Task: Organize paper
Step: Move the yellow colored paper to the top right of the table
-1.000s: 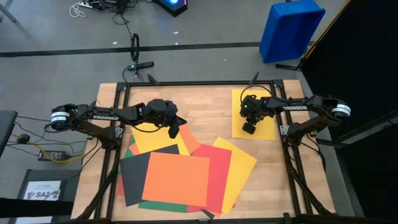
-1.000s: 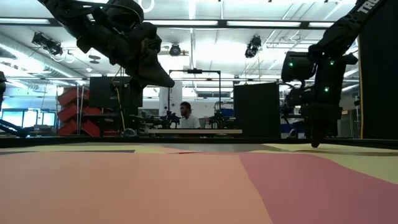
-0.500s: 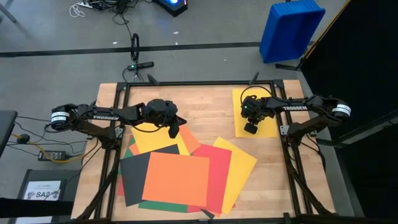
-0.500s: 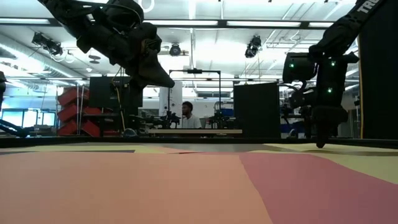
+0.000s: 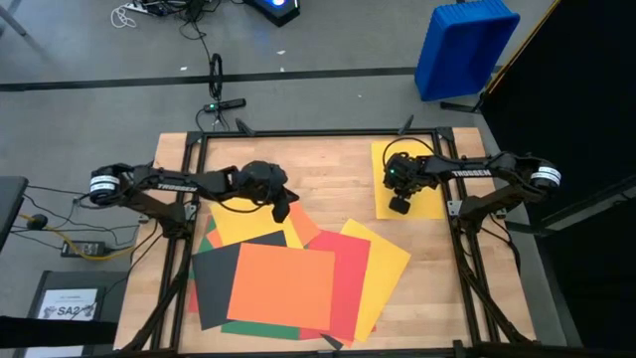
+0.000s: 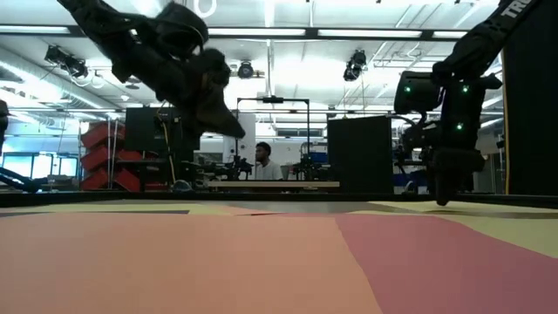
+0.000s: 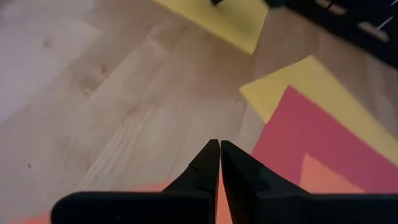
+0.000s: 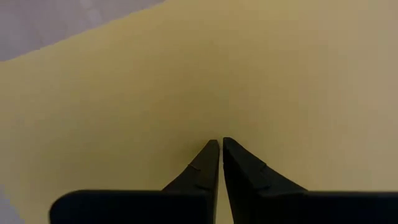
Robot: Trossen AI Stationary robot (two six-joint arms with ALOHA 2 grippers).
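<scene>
The paper lies on the wooden table. A loose pile at the near left has an orange sheet (image 5: 281,286) on top of dark grey (image 5: 212,283), red (image 5: 350,278), yellow (image 5: 386,267) and green (image 5: 256,329) sheets. A single yellow sheet (image 5: 422,164) lies flat at the far right. My left gripper (image 5: 283,210) is shut and hangs above the pile's far edge, well clear of it in the low view (image 6: 234,129). My right gripper (image 5: 397,206) is shut and points down at the single yellow sheet. My right gripper stands with its shut fingertips (image 8: 219,144) on the single yellow sheet (image 8: 186,81), toward its near edge. The fingers come from above, pointing steeply down. In the low view the fingertips (image 6: 440,202) reach table level, and the sheet lies flat on the table.
Bare wood (image 5: 333,174) lies between the pile and the single yellow sheet. A metal frame (image 5: 298,132) runs round the table. A blue bin (image 5: 465,45) stands on the floor beyond the far right corner. A small white printed sheet (image 5: 70,303) lies off the table at the left.
My left gripper has sunk a little toward the pile, staying shut. My right gripper has shifted slightly sideways and come back, still down on the yellow sheet.
</scene>
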